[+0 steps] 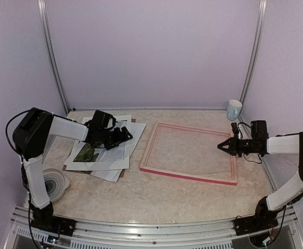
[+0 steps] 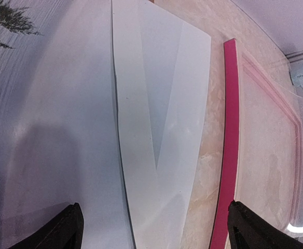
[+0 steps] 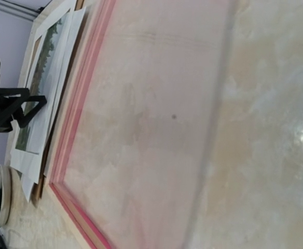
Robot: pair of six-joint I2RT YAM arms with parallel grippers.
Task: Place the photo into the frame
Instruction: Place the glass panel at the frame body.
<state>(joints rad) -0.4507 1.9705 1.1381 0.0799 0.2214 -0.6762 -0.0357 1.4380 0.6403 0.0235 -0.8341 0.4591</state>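
Nearest are the 2 arm bases, at the near edge of the bench [image 1: 156,199]. On the left side the photo [image 1: 87,153] lies flat on a pile of white sheets [image 1: 133,132]. The frame [image 1: 188,176] lies flat to the right of the pile, just beside it. The left gripper [image 1: 124,135] hangs over the sheets at the far right end of the photo. Its fingers are wide apart and hold nothing. The right gripper [image 1: 221,146] hovers over the right side of the frame. Its fingers are together and it holds nothing. I think the step now is to pick up the photo. To do it well, the left gripper should go down to an edge of the photo and pinch only the photo, not the white sheets under it. Then it should lift gently so the sheets do not slide along. The far right end of the photo is hidden under the left gripper in the top view. The left wrist view shows only a small corner with trees. I cannot tell if the photo lies loose or is tucked under a white border. I cannot tell if the frame has a clear pane in it. The right wrist view does not show its own fingers.
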